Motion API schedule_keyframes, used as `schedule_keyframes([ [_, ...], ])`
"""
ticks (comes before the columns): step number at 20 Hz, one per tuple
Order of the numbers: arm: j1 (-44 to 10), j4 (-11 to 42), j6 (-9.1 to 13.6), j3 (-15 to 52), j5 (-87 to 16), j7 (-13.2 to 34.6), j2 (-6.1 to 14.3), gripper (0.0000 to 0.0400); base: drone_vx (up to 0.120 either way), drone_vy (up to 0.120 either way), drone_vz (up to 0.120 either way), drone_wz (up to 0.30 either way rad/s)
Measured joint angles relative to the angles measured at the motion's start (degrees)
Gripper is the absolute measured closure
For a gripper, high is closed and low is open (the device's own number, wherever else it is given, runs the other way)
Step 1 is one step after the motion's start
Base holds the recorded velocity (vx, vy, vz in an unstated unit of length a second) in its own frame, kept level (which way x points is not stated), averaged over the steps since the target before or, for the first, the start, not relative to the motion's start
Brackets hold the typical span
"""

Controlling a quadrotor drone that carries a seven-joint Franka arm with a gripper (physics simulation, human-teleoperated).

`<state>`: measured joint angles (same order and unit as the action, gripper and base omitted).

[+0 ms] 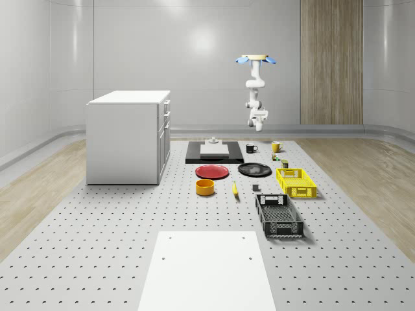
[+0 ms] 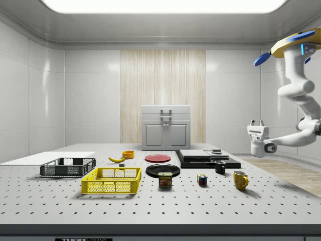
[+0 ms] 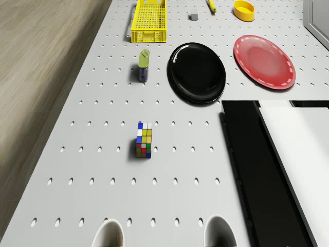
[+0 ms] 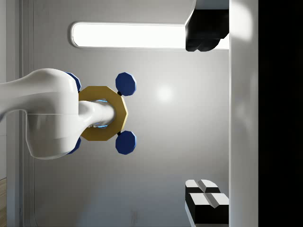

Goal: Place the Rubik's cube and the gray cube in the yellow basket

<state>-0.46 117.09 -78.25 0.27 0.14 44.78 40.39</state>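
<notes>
Two cubes wait on the table, and the nearer to the gripper (image 2: 257,123) is the Rubik's cube (image 2: 201,179). It sits well below the gripper, off toward the yellow basket (image 2: 111,187).

The drone (image 1: 257,59) hovers high over the table's far end. Its arm is folded so the gripper faces up at the drone's underside rather than down at the table. In the wrist view the fingers (image 4: 206,201) stand wide apart with nothing between them.

The coming move probably depends on turning the wrist over and descending onto the cube. Having no long axis, the cube could be gripped across either pair of side faces. It stands flat, nearly square to the hole rows, with multicoloured stickers.

The gray cube (image 3: 193,14) is small and plain. It lies much farther from the gripper, beside the basket.
</notes>
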Motion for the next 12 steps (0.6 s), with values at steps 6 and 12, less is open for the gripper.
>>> schedule_keyframes([
  [6,0.0,0.1,-0.2,0.1,0.0,0.0,0.2,0.0000,0.120,0.120,0.000,0.000],
  [12,-0.1,0.3,-0.5,0.2,-0.2,0.0,0.3,0.0000,0.120,0.027,0.000,0.000],
])
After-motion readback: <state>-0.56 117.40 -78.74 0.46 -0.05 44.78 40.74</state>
